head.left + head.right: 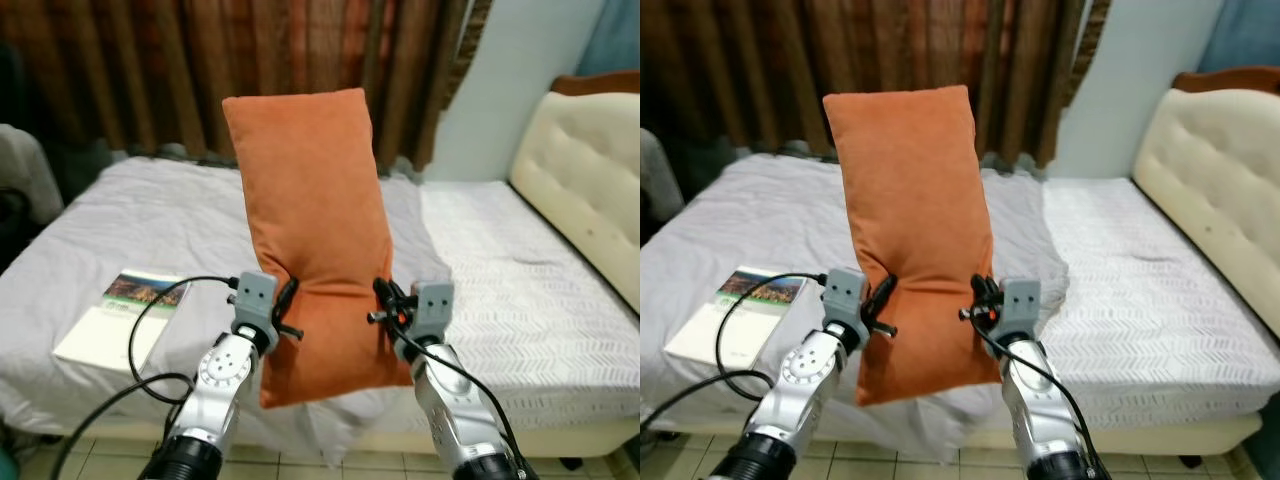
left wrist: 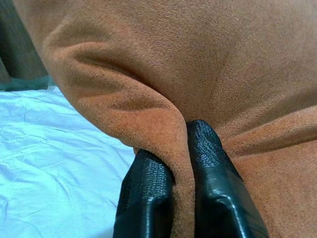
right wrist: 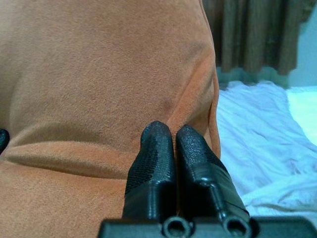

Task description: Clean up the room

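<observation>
With the left end effector and right end effector each pinching the pillow, carry it level to the headboard beyond your right one.

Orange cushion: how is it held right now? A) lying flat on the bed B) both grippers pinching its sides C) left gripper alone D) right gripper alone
B: the left gripper and right gripper each pinch a side of the orange cushion, held upright above the bed.

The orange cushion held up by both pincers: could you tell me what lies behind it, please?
Behind the orange cushion lie the grey-sheeted bed and brown curtains. The stretch of bed and curtain directly behind it is covered.
</observation>
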Tool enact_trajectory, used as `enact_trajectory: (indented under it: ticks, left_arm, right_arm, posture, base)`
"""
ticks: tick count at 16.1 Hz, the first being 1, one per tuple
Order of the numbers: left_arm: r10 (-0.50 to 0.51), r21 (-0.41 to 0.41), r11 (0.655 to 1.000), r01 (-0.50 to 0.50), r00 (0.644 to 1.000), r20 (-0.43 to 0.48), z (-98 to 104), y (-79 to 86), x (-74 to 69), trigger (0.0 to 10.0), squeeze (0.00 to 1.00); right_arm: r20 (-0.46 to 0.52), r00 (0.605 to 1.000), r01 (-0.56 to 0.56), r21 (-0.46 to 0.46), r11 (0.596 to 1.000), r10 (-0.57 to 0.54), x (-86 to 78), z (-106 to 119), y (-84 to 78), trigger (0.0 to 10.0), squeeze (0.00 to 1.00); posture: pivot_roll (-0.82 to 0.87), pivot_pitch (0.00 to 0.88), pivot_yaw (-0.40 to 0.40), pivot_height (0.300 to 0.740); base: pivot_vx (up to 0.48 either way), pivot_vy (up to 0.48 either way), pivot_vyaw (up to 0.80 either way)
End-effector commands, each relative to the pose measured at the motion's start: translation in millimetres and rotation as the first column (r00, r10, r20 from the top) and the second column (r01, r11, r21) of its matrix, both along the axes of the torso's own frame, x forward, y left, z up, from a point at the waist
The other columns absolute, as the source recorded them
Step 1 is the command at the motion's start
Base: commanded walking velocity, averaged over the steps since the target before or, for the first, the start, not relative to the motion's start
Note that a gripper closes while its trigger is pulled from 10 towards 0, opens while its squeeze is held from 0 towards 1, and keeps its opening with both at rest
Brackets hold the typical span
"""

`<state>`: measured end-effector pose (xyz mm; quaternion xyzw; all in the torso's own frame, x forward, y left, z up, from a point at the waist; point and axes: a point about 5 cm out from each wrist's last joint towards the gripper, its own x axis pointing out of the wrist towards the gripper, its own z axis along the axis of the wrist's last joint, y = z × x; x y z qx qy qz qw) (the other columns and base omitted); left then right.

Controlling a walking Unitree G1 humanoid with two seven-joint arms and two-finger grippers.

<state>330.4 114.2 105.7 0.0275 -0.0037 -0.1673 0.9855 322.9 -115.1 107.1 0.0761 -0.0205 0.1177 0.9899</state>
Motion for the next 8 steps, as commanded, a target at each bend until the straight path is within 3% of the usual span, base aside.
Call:
enact_trajectory:
  ticks: [1, 8]
  left_arm:
    - [0.167, -0.005, 0.986, -0.167, 0.985, 0.046, 11.4, 36.1, 8.4, 10.0, 0.0]
    - [0.171, 0.003, 0.985, -0.171, 0.984, 0.043, 9.5, 39.5, 10.3, 10.0, 0.0]
  right_arm:
    - [0.015, 0.984, 0.177, -0.005, 0.984, -0.177, 0.2, -0.4, -47.2, 10.0, 0.0]
    - [0.013, 0.986, 0.167, -0.008, 0.986, -0.167, 2.1, -2.5, -48.3, 10.0, 0.0]
  posture:
    - [0.05, 0.0, -0.049, 0.74]
    - [0.05, 0.0, -0.051, 0.74]
  base:
    - [0.3, -0.371, 0.0]
    - [0.337, -0.337, 0.0]
